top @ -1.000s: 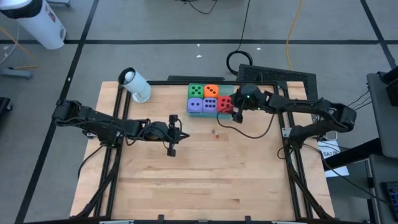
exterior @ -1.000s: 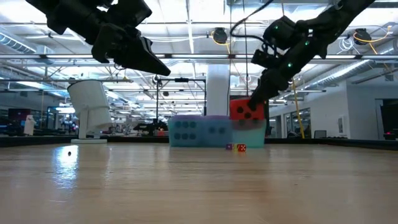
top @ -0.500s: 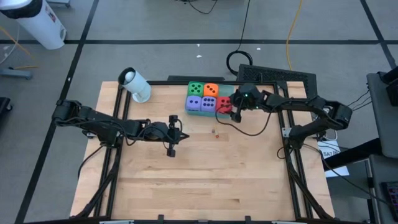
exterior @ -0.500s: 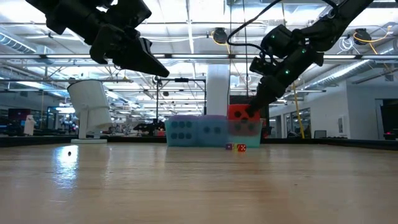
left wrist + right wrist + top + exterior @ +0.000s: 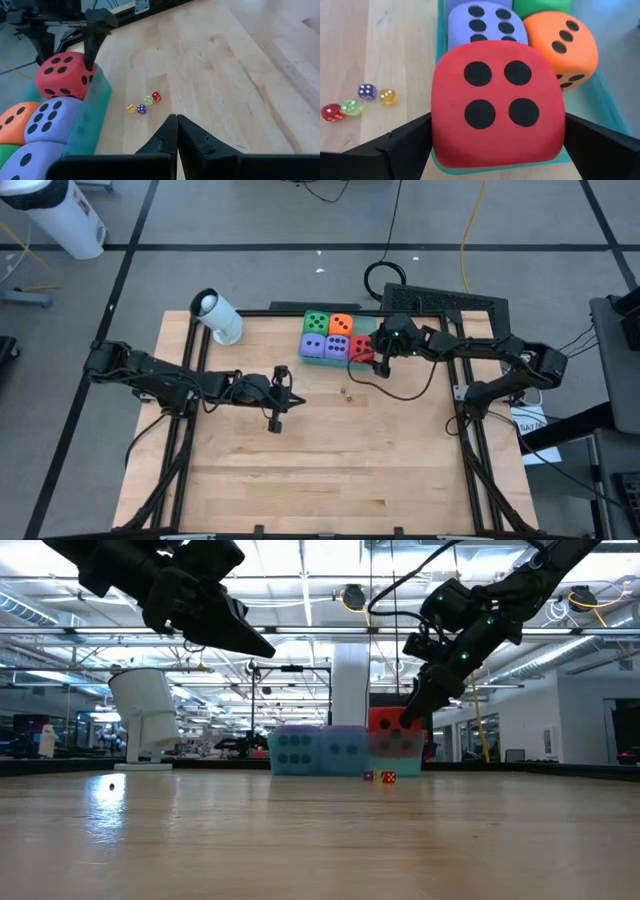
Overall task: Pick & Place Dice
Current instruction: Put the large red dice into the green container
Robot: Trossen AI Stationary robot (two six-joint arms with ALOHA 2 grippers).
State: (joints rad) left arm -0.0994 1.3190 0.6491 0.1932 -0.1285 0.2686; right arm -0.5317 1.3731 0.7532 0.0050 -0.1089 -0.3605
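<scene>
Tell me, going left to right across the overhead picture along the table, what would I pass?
White cylinder → left gripper, hovering mid-table → purple die → tiny dice on the wood → red die → right gripper, fingers either side of the red die.

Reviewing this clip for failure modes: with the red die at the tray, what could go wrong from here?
The right gripper brackets the red die at the green tray's edge; released badly, it may tip out. Withdrawing could nudge the orange die. Tiny dice lying nearby could scatter.
</scene>
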